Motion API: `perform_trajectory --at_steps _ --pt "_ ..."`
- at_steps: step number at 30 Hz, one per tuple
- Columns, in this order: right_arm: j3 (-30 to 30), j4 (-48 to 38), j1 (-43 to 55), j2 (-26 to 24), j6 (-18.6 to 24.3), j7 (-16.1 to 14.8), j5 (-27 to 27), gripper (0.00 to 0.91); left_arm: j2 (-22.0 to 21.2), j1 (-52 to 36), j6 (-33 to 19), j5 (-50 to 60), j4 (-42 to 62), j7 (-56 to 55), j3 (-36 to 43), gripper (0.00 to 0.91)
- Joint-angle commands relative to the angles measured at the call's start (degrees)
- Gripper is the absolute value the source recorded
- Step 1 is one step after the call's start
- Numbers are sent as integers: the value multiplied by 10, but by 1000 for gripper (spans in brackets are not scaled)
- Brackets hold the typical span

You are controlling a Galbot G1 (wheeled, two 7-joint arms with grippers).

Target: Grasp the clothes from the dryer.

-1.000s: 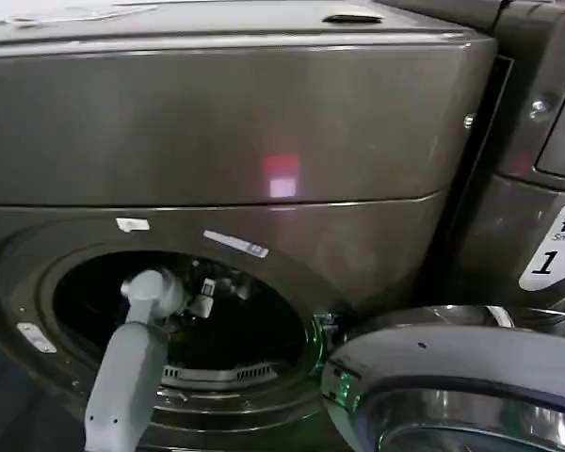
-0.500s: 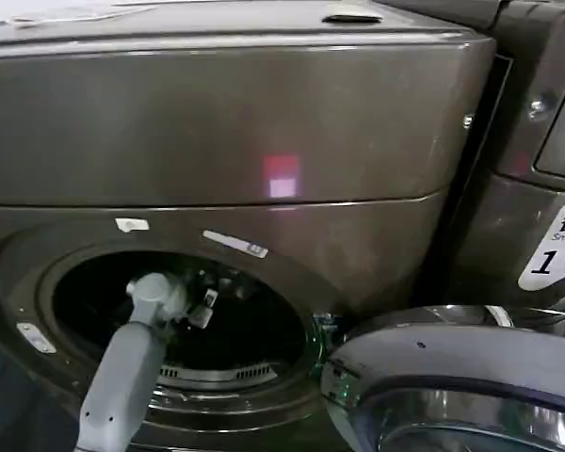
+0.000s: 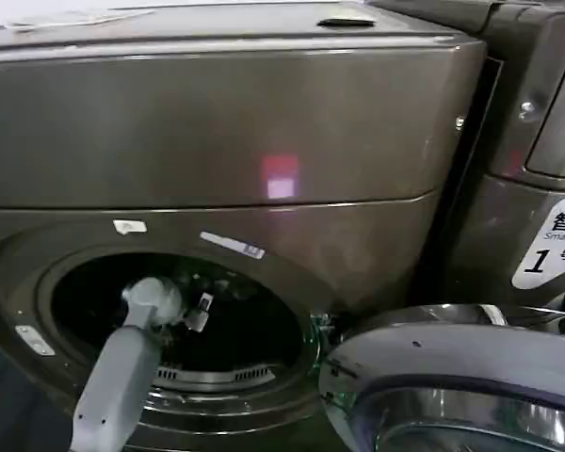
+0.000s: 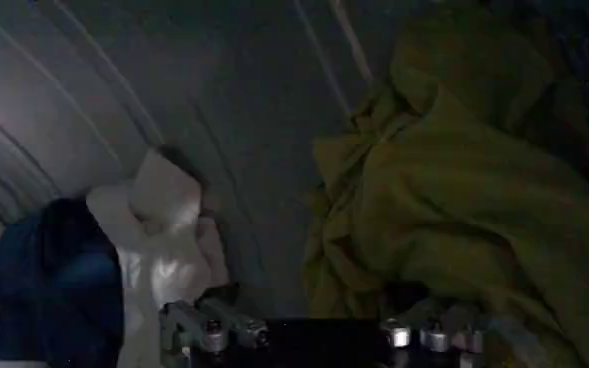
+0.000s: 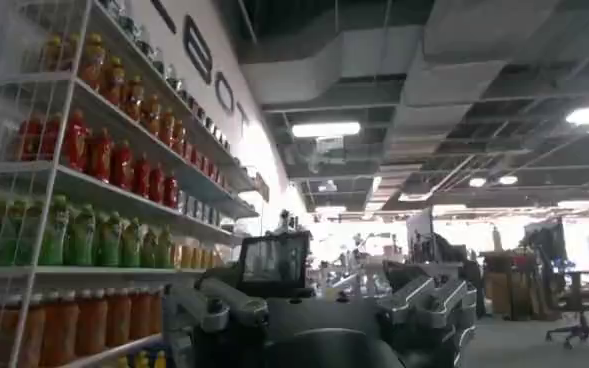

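Note:
The dryer (image 3: 217, 122) is a bronze-grey front loader with its round porthole (image 3: 184, 325) open. My left arm reaches through the porthole, and the left gripper (image 3: 200, 311) is inside the dark drum. In the left wrist view the clothes lie on the drum wall: a big yellow-green piece (image 4: 454, 190), a white piece (image 4: 169, 240) and a dark blue piece (image 4: 49, 280). The left gripper (image 4: 314, 330) is open, a short way from them, with nothing between its fingers (image 4: 199, 325). My right gripper (image 5: 319, 310) is open and empty, pointing into the room away from the dryer.
The dryer's round door (image 3: 452, 386) hangs open at the lower right, close to the porthole rim. A second machine panel with a white "1" sticker (image 3: 546, 254) stands to the right. Shelves of bottles (image 5: 94, 170) show in the right wrist view.
My left arm has shifted slightly left and down within the porthole. The gripper stays inside the drum.

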Motion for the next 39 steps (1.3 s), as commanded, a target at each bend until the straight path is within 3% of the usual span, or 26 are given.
perform_trajectory --at_steps 1,29,33,39 --pt "-2 1 1 1 0 0 -1 907 4 1 16 -33 27 5 6 0" --pt "-16 3 7 3 1 3 -2 907 2 -16 57 -148 38 2 17 0" --pt "-18 4 6 4 1 3 -2 907 -1 -16 66 -165 29 -31 12 0" --pt "-20 6 9 5 3 1 -1 907 -33 -30 101 -224 32 -225 -8 0"
